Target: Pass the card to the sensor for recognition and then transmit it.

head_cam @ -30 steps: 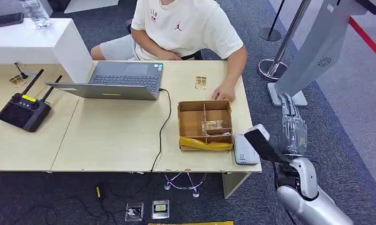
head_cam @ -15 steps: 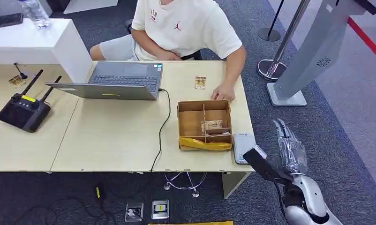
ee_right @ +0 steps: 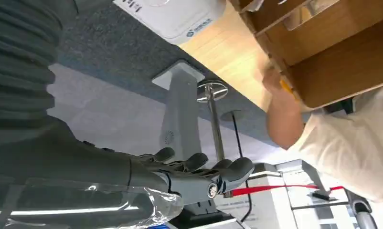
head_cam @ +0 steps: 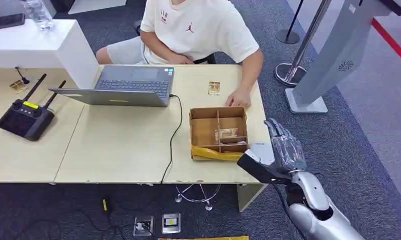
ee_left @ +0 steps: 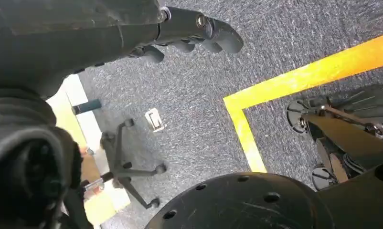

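Head view: a card (head_cam: 225, 133) lay in a middle compartment of the box (head_cam: 203, 131) on the desk (head_cam: 123, 145), not yet picked up, with a second card (head_cam: 214, 88) on the bare desktop beyond, near the seated person's hand (head_cam: 237, 101). The white sensor (head_cam: 259, 146) sat at the desk's right edge, just beside the box and partly hidden by the robot's right hand (head_cam: 283, 150). That hand hovered over the desk corner with fingers stretched out and apart, holding nothing; the right wrist view showed the same loosely spread fingers (ee_right: 199, 174) below the sensor (ee_right: 173, 16) and box (ee_right: 333, 52). The left hand (ee_left: 189, 33) hung over the carpet, fingers open with nothing in them. Judged from this, the task had barely begun: the card remained to be grasped, shown to the sensor and handed on. A laptop (head_cam: 133, 85) and a black controller (head_cam: 26, 117) stood farther along the desk.
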Robot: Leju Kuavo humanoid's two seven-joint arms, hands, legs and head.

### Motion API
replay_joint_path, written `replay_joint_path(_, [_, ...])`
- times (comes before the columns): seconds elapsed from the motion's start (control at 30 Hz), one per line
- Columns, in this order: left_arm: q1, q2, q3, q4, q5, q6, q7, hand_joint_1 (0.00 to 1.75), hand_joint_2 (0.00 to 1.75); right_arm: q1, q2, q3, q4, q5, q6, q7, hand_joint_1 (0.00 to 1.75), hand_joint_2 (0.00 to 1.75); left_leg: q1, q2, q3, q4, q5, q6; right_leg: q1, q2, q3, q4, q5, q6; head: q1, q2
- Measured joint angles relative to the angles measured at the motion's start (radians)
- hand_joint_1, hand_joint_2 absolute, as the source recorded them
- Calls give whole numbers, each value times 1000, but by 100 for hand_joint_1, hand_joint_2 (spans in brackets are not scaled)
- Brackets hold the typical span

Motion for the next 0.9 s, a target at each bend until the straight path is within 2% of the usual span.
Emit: replay_joint_path(0.9, [-8, -2, 0, 0, -4, 0, 3, 0, 0, -222, 83, 160, 176, -48, 39, -49, 0, 175, 0, 0, 0, 0, 0, 0, 0, 0, 0, 0, 0, 0, 0, 0])
